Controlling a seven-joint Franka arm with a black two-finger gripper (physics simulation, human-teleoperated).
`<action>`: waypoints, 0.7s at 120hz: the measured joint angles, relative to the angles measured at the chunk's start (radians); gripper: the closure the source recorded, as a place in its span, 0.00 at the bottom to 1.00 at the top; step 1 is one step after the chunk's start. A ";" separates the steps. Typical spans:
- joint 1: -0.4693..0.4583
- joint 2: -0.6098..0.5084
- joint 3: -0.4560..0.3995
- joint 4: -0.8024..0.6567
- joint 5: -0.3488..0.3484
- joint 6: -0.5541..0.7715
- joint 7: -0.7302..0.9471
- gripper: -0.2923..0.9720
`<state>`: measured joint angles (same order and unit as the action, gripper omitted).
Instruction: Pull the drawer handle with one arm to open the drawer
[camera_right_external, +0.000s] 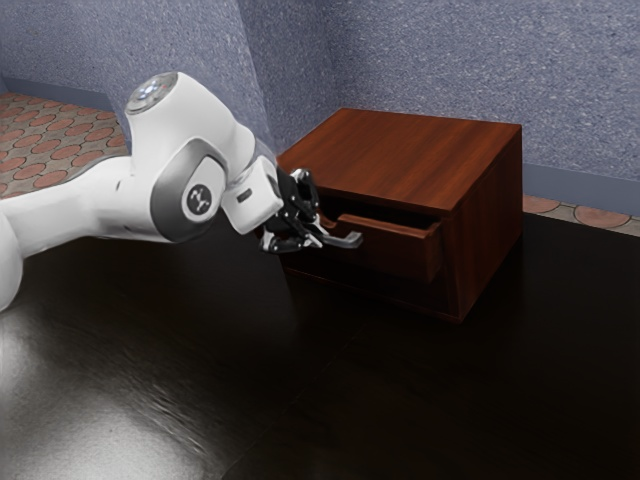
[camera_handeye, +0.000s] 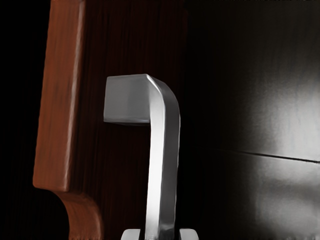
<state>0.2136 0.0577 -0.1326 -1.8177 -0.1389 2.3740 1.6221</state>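
A dark red wooden cabinet (camera_right_external: 420, 160) stands on the black table. Its single drawer (camera_right_external: 395, 252) sticks out a short way from the cabinet face, with a dark gap above it. A silver bar handle (camera_right_external: 347, 238) juts from the drawer front. My black gripper (camera_right_external: 308, 233) is shut on the end of that handle nearer the exterior view's left. In the wrist view the handle (camera_handeye: 162, 160) runs straight away from my hand, bending toward the wooden drawer front (camera_handeye: 57, 110), and two pale fingertips (camera_handeye: 131, 234) press it from both sides.
The glossy black tabletop (camera_right_external: 330, 400) spreads wide in front of the cabinet and toward the exterior view's right. Blue-grey walls (camera_right_external: 450, 60) rise behind, with tiled floor (camera_right_external: 50, 130) at the exterior view's upper left.
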 joint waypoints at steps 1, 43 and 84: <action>0.000 -0.002 0.000 -0.002 0.000 0.000 0.000 0.77; 0.002 -0.074 0.001 -0.081 -0.009 0.000 -0.002 0.77; -0.002 -0.155 0.023 -0.166 -0.015 -0.002 -0.003 0.76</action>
<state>0.2118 -0.0971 -0.1092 -1.9833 -0.1539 2.3725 1.6187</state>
